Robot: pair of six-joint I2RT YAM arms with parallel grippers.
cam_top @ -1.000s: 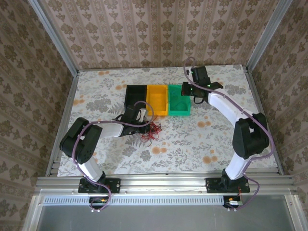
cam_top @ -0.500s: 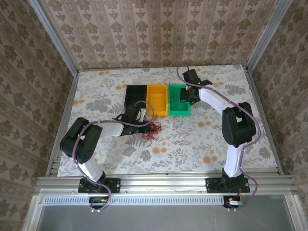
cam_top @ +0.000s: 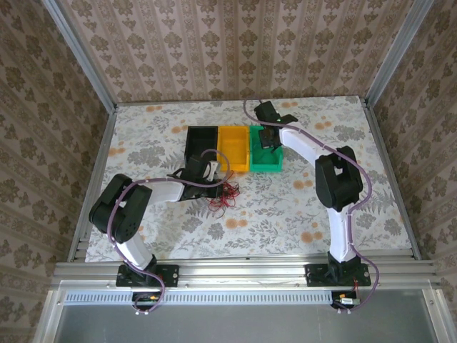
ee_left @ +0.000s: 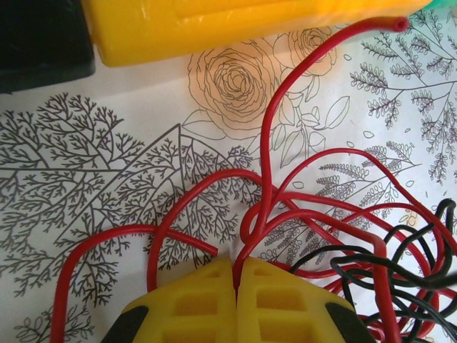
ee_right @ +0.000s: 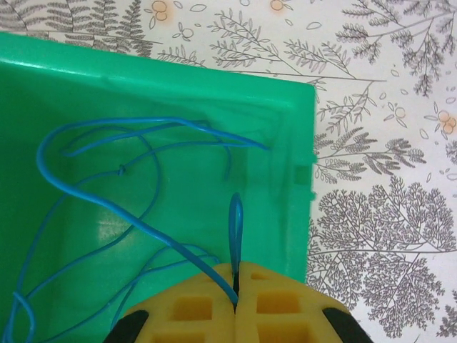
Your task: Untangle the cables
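The right gripper is squeezed shut on a blue cable over the green bin, near the far edge of the table. The left gripper pinches a red cable (black cables tangle beside it) mid-table. I think it's sorting; next the blue one should be dropped.

There are red cables, black cables and a blue cable, a black bin, yellow bin and green bin, and a white bench printed with grey leaves and roses.
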